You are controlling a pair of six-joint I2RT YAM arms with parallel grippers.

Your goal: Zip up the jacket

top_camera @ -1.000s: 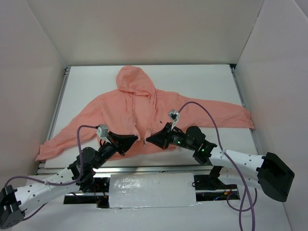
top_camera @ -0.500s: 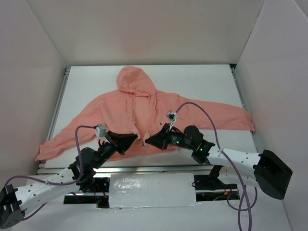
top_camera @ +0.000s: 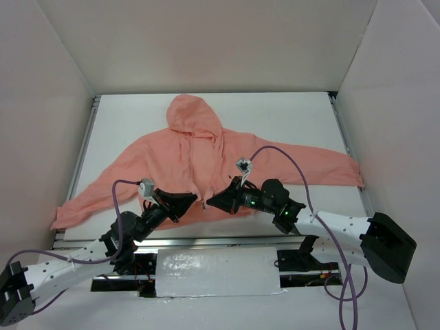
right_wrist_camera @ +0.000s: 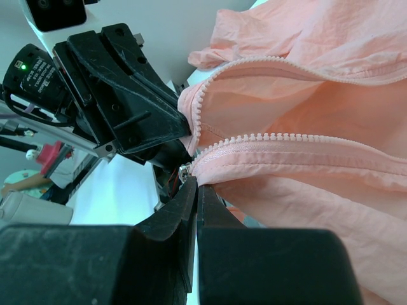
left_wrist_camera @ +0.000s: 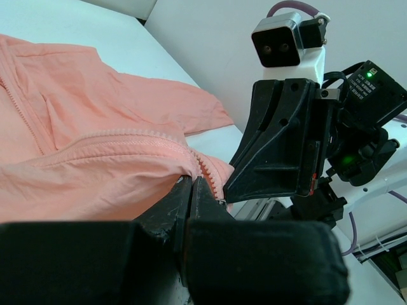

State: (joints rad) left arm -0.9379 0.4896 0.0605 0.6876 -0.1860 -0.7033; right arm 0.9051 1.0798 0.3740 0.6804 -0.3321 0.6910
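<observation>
The salmon-pink jacket (top_camera: 189, 148) lies flat on the white table, hood at the far side, its front zipper open at the bottom hem. My left gripper (top_camera: 196, 199) is shut on the hem's left zipper edge; the left wrist view shows the toothed tape (left_wrist_camera: 206, 168) pinched at the tips of that gripper (left_wrist_camera: 193, 180). My right gripper (top_camera: 210, 199) faces it across a small gap and is shut on the other zipper edge (right_wrist_camera: 267, 141). In the right wrist view a small metal slider (right_wrist_camera: 185, 170) sits just beside the right gripper's tips (right_wrist_camera: 196, 182).
White walls enclose the table on three sides. Metal rails (top_camera: 86, 148) run along its left and right edges. The hem lies close to the table's near edge, with a foil-covered panel (top_camera: 216, 271) below. Purple cables (top_camera: 289, 155) loop over both arms.
The right arm has edged slightly to the left. Both grippers stay shut at the hem, and the jacket has not visibly shifted.
</observation>
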